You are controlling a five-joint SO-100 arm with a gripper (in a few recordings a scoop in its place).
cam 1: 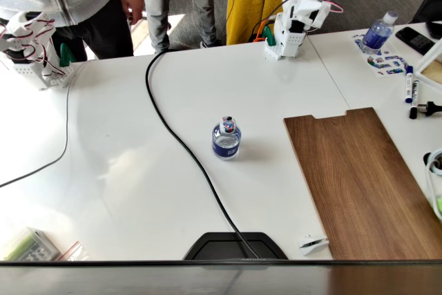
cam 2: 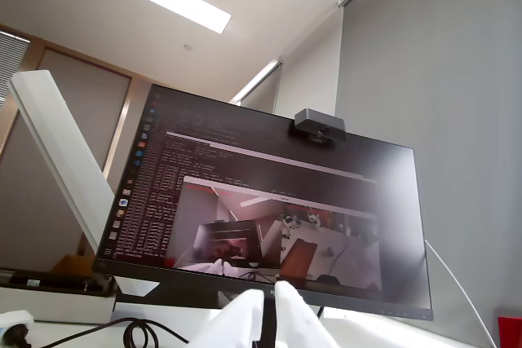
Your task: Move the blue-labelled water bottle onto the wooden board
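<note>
In the fixed view, a dark monitor base (cam 1: 235, 245) sits at the near edge of the white table (cam 1: 124, 170), and a black cable (cam 1: 181, 144) runs from it away toward the far left. To its right lies a small white tag (cam 1: 312, 242), just off the near left corner of the wooden board (cam 1: 362, 181). The board lies flat on the right side of the table, its notched short edge turned to the far side. The blue-labelled water bottle (cam 1: 226, 139) stands upright on the bare table to the left of the board, near it but apart, just right of the cable. Farther back on the right, marker pens (cam 1: 410, 86) lie beside a taller bottle (cam 1: 379, 32) with a white cap. At the far edge the white arm (cam 1: 295, 24) sits folded up, well apart from the bottle. People stand behind the table.

In the wrist view, the gripper (cam 2: 270, 315) shows at the bottom edge, pointing up at a monitor (cam 2: 269, 218) with a webcam (cam 2: 319, 125) on top; its two white fingers (cam 2: 298, 319) stand slightly apart, holding nothing.
</note>
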